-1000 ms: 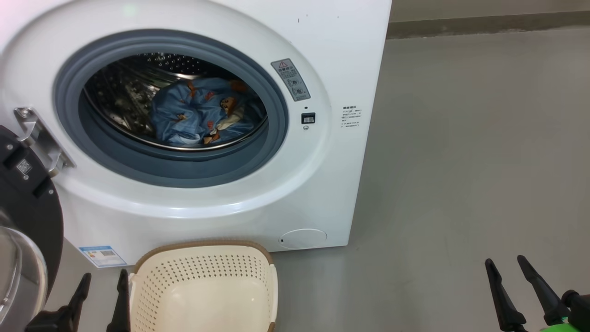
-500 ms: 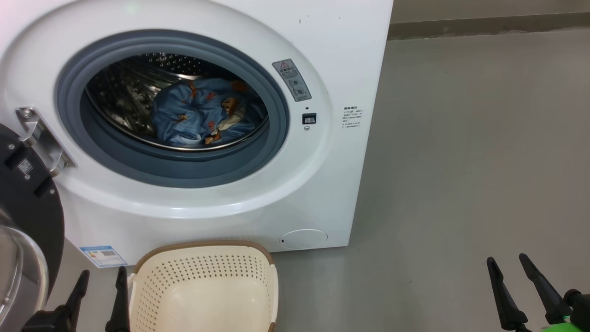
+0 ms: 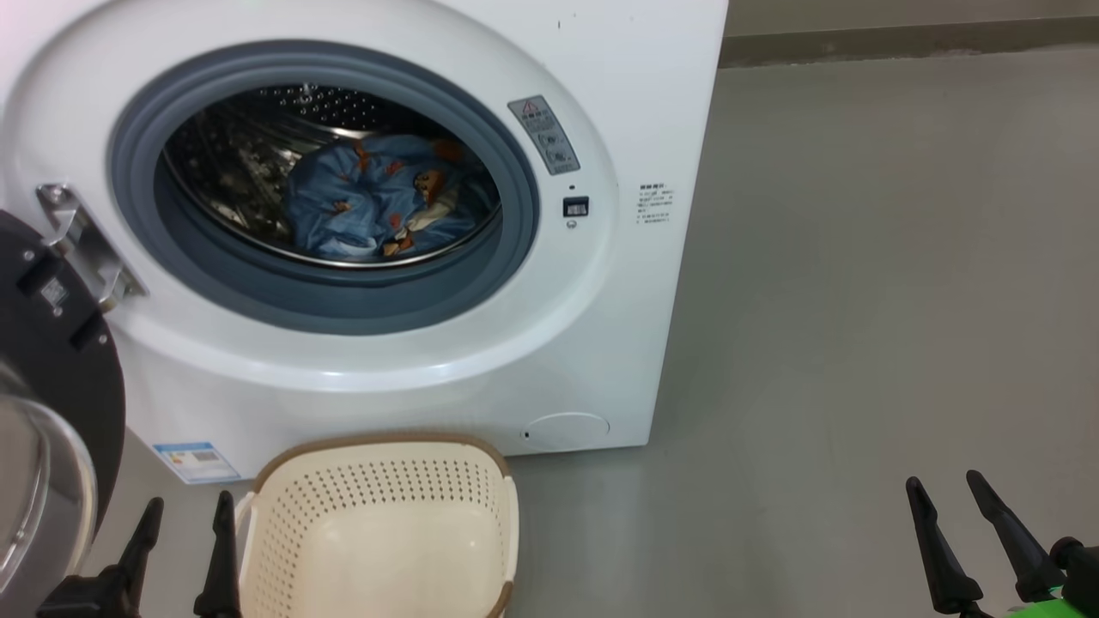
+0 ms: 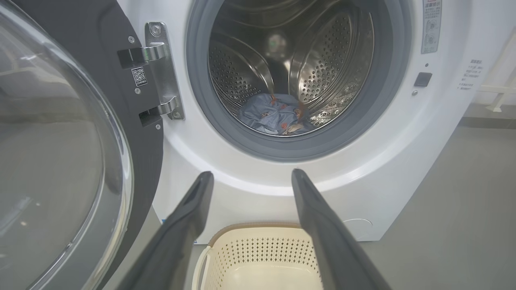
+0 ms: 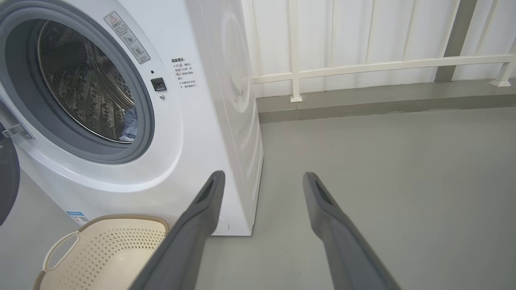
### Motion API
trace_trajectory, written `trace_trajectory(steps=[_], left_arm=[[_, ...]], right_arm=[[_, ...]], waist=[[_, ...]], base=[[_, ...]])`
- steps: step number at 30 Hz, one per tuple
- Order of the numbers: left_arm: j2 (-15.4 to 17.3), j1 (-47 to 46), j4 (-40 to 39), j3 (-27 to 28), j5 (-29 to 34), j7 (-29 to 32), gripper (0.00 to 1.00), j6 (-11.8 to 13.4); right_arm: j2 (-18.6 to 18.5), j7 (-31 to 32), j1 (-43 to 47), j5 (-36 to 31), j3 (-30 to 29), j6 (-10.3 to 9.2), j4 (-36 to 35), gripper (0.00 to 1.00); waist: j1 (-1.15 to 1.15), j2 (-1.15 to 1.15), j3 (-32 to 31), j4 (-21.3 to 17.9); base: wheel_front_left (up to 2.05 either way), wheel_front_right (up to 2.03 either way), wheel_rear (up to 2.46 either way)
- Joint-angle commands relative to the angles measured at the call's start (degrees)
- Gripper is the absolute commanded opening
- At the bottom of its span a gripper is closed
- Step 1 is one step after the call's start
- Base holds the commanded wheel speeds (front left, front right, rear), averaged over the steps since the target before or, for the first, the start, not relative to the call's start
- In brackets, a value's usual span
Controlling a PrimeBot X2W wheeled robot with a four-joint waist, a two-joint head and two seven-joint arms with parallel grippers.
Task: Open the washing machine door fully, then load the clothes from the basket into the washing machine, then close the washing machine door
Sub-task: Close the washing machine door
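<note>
1. Nothing among the things has shifted in the last second. The whole head view has slid a little, machine and basket together, so it is my head that has moved.
2. For the task this means no new progress. Loading looks finished to me, and the closing has not begun.
3. My left gripper has its fingers spread wide, holding nothing and touching nothing. It hovers near me, just left of the basket.
4. My right gripper is just as wide and just as empty, over the bare floor well to the right of the washing machine.
5. The basket stands on the floor just in front of the machine, and what I see of its inside holds no garments.
6. The clothes lie bunched at the bottom of the drum, far in past the grey ring: blue cloth with orange prints and a cream patch.
7. The washing machine door hangs open on the left, near my left gripper. I judge that arm the better placed to push it shut.
</note>
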Motion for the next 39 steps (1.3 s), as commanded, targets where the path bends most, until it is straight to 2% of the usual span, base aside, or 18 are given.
trace_trajectory(steps=[1, 9, 17, 20, 28, 39], left_arm=[[0.8, -0.7, -1.6, 2.1, 0.3, -0.4, 1.00, -0.1], [1.1, -0.2, -2.2, 2.2, 0.0, -0.4, 1.00, -0.1], [0.9, -0.1, -2.7, 1.7, -0.1, -0.4, 1.00, -0.1], [0.6, -0.6, -2.7, 1.7, 0.1, -0.4, 1.00, -0.1], [-1.1, -0.5, -2.1, 3.8, -0.9, -0.4, 1.00, -0.1], [-2.6, 1.2, -2.1, 5.8, -1.6, -0.4, 1.00, -0.1]], right_arm=[[-1.4, -0.3, -0.4, 0.0, 1.0, 0.09, -1.5, 1.00], [-1.4, -0.3, -0.5, 0.0, 0.7, 0.09, -1.5, 1.00], [-1.3, -0.3, -0.3, -0.1, 0.5, 0.09, -1.7, 1.00], [-1.3, -0.3, -0.4, -0.1, 0.4, 0.09, -2.3, 1.00], [-1.7, -0.3, -2.1, -0.3, 3.0, 0.09, -2.7, 1.00], [-2.4, -0.3, -6.3, 0.3, 9.4, 0.09, -0.9, 1.00]], waist=[[0.00, 0.00, 0.0, 0.0], [0.00, 0.00, 0.2, 0.2], [0.00, 0.00, 0.2, 0.5], [0.00, 0.00, 0.6, 1.8], [0.00, 0.00, 1.1, 7.9], [0.00, 0.00, 0.9, 20.2]], base=[[-1.50, 1.50, 0.00], [-1.03, 1.03, 0.00], [-0.10, 0.10, 0.00], [0.00, 0.00, 0.00], [0.00, 0.00, 0.00], [0.00, 0.00, 0.00]])
